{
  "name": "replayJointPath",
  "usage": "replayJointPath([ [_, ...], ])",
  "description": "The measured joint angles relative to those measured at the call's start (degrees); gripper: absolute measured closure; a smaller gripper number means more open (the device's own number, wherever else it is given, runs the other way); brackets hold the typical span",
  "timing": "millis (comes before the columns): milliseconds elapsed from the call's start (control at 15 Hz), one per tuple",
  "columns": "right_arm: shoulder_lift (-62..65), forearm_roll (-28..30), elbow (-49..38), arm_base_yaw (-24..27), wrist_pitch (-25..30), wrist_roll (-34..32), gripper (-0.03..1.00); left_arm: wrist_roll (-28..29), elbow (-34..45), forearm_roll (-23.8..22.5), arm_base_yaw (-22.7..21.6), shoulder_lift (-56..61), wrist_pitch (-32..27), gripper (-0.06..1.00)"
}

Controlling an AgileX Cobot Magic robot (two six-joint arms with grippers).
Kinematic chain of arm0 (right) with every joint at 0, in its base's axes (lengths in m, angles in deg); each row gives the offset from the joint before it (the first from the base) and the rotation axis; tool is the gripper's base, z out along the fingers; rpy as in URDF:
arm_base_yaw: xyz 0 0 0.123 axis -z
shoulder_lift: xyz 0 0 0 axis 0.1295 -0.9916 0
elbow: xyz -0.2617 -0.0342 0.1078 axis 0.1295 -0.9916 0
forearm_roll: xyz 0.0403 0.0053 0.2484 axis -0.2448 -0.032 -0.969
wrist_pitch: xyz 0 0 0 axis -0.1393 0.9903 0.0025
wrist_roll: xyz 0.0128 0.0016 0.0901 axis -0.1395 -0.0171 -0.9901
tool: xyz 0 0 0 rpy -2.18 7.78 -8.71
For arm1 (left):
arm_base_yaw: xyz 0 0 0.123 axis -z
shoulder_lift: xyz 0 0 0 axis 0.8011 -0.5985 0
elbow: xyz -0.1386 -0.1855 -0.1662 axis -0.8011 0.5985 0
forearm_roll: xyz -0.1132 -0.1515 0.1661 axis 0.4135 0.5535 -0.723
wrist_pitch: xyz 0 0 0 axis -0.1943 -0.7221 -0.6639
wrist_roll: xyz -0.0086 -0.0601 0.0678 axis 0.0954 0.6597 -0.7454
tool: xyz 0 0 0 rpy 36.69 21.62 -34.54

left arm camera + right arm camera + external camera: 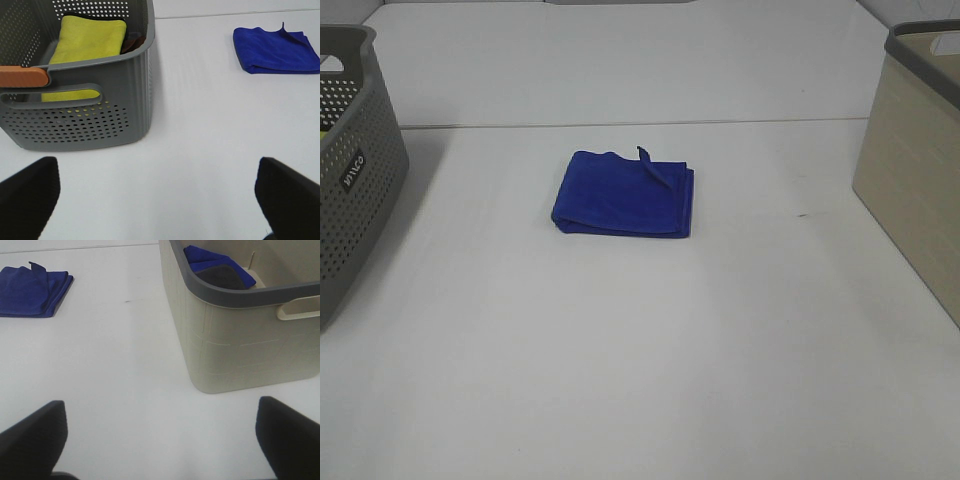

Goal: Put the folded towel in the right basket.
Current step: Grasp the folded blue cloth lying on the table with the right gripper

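clearly the pickup has not begun: the folded blue cloth towel lies mid white worktop, well apart from the beige plastic right basket. the right gripper and left gripper are both spread wide and empty. next, i judge, the right gripper must reach the towel and pinch its edge.

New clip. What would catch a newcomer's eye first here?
The folded blue towel lies alone in the middle of the white table, one corner sticking up. A grey perforated basket on the left holds a yellow towel, and the beige basket on the right already holds blue and dark cloths.
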Motion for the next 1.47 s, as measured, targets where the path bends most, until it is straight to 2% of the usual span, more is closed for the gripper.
replayJointPath([
  [933,-1.5,0.0,0.0,0.0,-0.1,0.1,0.0,0.0,0.0,0.0,0.0,0.0,0.0,-0.04],
  [1000,-5.3,-0.4,0.5,0.0,-0.2,0.6,0.0,0.0,0.0,0.0,0.0,0.0,0.0,-0.04],
  [1133,-20.7,-2.7,5.7,0.0,-1.1,1.3,0.0,0.0,0.0,0.0,0.0,0.0,0.0,-0.04],
  [1467,-56.6,-12.5,31.1,0.0,0.6,1.9,0.0,0.0,0.0,0.0,0.0,0.0,0.0,-0.04],
])
